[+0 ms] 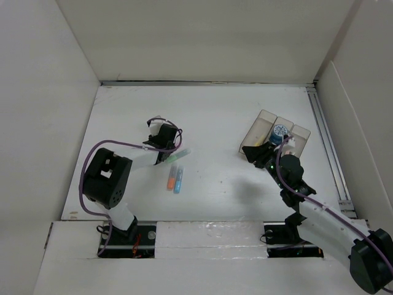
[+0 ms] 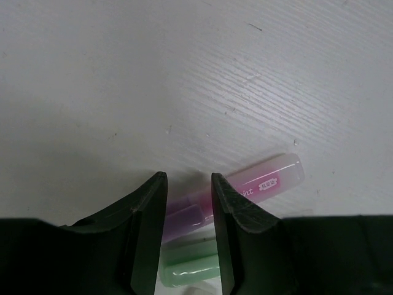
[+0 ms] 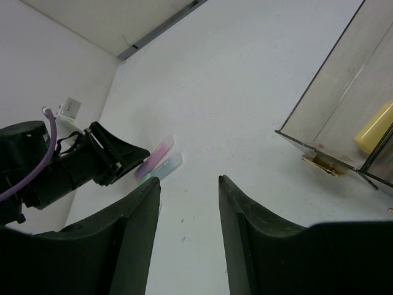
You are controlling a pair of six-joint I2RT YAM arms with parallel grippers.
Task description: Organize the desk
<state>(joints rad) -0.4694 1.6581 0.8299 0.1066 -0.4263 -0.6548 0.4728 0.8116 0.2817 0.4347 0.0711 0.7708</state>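
The desk [image 1: 215,117] is a white tabletop between white walls. A pink highlighter [image 2: 264,181] and a green highlighter [image 2: 187,258] lie side by side on it. My left gripper [image 2: 188,178] stands open right over their near ends, its fingers apart with the pens crossing beneath the gap. In the top view it [image 1: 166,155] sits at the left end of that pair [image 1: 179,153]. My right gripper [image 3: 188,181] is open and empty, hovering beside the translucent tray [image 1: 265,123], where the top view shows it [image 1: 253,150].
An orange highlighter [image 1: 170,180] and a blue highlighter [image 1: 178,181] lie together nearer the front. The tray holds a blue-capped item [image 1: 279,130] and a yellow object [image 3: 374,126]. A metal rail [image 1: 325,132] runs along the right edge.
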